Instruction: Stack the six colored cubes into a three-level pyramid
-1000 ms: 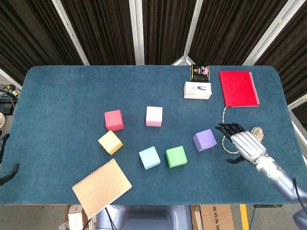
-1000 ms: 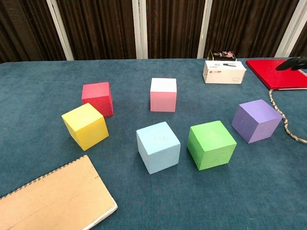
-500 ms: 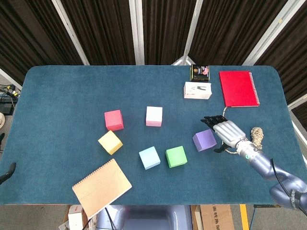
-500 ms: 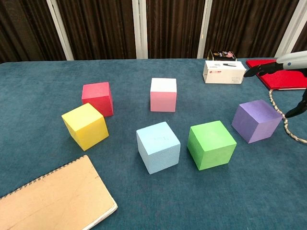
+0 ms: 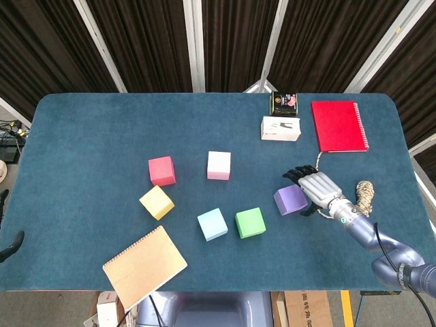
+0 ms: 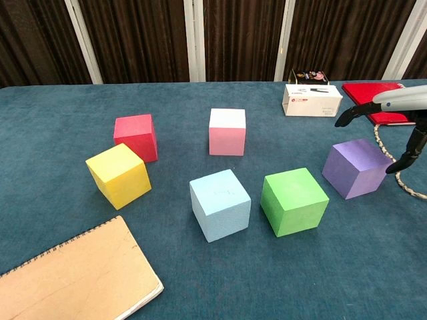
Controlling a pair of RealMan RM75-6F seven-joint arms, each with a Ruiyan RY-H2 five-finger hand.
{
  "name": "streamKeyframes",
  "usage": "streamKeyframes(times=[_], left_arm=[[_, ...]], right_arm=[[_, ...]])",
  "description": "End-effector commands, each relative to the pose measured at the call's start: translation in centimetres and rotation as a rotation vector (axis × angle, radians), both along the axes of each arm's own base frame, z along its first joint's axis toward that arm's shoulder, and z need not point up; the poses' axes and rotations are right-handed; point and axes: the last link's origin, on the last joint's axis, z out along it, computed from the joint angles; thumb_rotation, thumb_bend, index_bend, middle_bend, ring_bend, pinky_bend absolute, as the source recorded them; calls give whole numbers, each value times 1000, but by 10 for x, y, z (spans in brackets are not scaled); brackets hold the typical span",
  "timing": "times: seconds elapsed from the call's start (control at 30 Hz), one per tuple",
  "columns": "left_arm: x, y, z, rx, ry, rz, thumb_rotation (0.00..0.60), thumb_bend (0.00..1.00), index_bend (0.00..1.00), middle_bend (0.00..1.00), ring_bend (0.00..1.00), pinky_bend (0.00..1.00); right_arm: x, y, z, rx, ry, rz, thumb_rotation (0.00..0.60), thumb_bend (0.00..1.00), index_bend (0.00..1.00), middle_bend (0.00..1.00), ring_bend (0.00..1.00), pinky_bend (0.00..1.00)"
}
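Observation:
Six cubes lie apart on the blue table (image 5: 95, 136): red (image 5: 161, 170) (image 6: 136, 137), pink (image 5: 219, 165) (image 6: 227, 131), yellow (image 5: 157, 202) (image 6: 119, 175), light blue (image 5: 212, 224) (image 6: 220, 204), green (image 5: 250, 223) (image 6: 294, 201) and purple (image 5: 289, 199) (image 6: 355, 168). My right hand (image 5: 319, 189) (image 6: 395, 107) hovers over the purple cube's right side, fingers spread above it and thumb hanging by its right face, holding nothing. Of my left hand (image 5: 9, 246), only dark fingertips show at the head view's left edge.
A red notebook (image 5: 338, 126), a white box (image 5: 281, 128) and a dark tin (image 5: 284, 103) sit at the back right. A rope (image 5: 366, 191) lies just right of my right hand. A tan spiral notebook (image 5: 144, 266) lies at the front left.
My right hand has moved left from beside the rope to just over the purple cube's right side. The cubes have not moved.

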Motion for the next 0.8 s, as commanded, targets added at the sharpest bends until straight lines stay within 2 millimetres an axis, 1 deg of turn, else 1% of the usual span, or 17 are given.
streamKeyframes(times=[0.03,0.27,0.63,0.8], left_arm=[[0,0,-1,-1,1,1,600,359,80,0,0,32],[0,2,-4,-12,3,6,600,360,80,0,0,32],[0,3,-5,-11,6,17,600,360,80,0,0,32],[-1,3,-5,-10,6,22,600,359,80,0,0,32]], right_arm=[[-2,0,-1,1,-2,-2,600,163,182,170,12,0],[-3,-1,-5,0,-12,5,600,163,214,204,50,0],[-9,-4,-15,25,5,-2,600,164,234,219,59,0],[-10,-7,-18,23,8,-2,600,171,263,252,87,0]])
